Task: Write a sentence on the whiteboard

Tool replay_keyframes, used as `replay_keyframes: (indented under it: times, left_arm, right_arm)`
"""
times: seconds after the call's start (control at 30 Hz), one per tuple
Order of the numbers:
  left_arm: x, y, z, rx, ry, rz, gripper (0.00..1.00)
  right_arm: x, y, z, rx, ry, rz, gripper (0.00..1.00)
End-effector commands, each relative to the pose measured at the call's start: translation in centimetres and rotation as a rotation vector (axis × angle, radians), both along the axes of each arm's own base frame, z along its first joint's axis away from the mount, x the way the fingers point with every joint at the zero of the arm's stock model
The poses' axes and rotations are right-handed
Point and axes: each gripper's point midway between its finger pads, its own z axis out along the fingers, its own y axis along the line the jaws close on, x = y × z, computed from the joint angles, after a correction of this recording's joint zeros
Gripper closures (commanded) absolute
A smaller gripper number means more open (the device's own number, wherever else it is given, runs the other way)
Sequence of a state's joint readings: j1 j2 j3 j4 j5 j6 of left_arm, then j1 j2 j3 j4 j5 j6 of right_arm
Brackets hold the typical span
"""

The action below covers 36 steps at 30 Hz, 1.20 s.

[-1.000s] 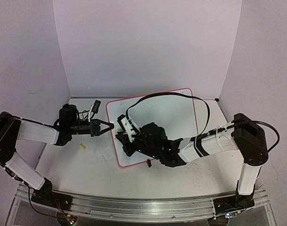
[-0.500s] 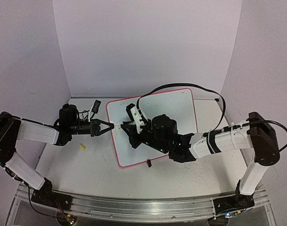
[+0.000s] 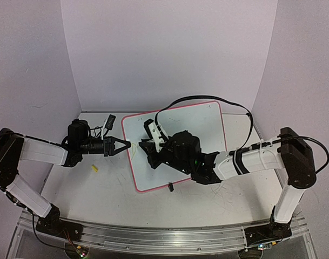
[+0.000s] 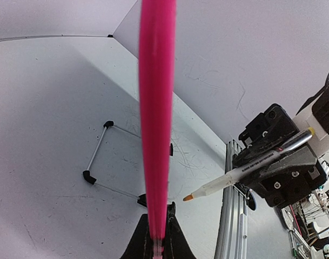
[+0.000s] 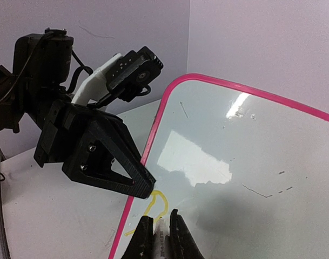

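The whiteboard [image 3: 202, 121] has a pink rim and leans tilted on its stand. My left gripper [image 3: 126, 144] is shut on the rim of its left edge, and in the left wrist view the rim [image 4: 156, 108] runs between the closed jaws [image 4: 158, 229]. My right gripper [image 3: 145, 148] is over the board's left part, shut on a white marker [image 4: 245, 172] with a yellow-orange tip. In the right wrist view the gripper [image 5: 160, 229] holds the marker [image 5: 161, 233] tip at the board [image 5: 250, 162]. The sentence is one looped yellow stroke [image 5: 156, 202] beside the rim.
A small yellow piece [image 3: 94, 168] lies on the table left of the board. A black object [image 3: 109, 121] sits at the back right. The board's wire stand legs [image 4: 96, 156] rest on the scribbled tabletop. A metal rail [image 3: 153, 234] runs along the near edge.
My right arm moved up and right over the board's left part a second ago and has barely shifted since. My left gripper has kept its hold on the rim.
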<state>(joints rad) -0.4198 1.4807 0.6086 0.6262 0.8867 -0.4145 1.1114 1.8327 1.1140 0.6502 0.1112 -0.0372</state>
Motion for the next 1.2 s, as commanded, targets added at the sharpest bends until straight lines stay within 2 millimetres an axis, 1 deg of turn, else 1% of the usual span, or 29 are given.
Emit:
replay_keyframes:
  times: [0.0,0.3,0.73,0.93,1.17]
  left_arm:
    - [0.5,-0.5,1.1,0.004,-0.072,-0.007,1.00]
    - [0.4,-0.5,1.2,0.004,-0.074,-0.008,1.00]
    - [0.4,-0.5,1.1,0.004,-0.074,-0.007,1.00]
    - [0.5,-0.5,1.2,0.004,-0.072,-0.008,1.00]
    - [0.7,-0.6,1.1,0.004,-0.069,-0.006,1.00]
  right_arm:
    - [0.4,0.9,1.2,0.029,-0.028,-0.002,1.00]
    - [1.0,0.9,1.0,0.025,-0.032,-0.027,1.00]
    - [1.5,0.5,-0.1,-0.003,-0.024,-0.062,1.00]
    - [1.1,-0.1,-0.9,-0.012,-0.002,-0.058,1.00]
    - [0.5,-0.3,-1.6,-0.020,0.016,-0.045,1.00]
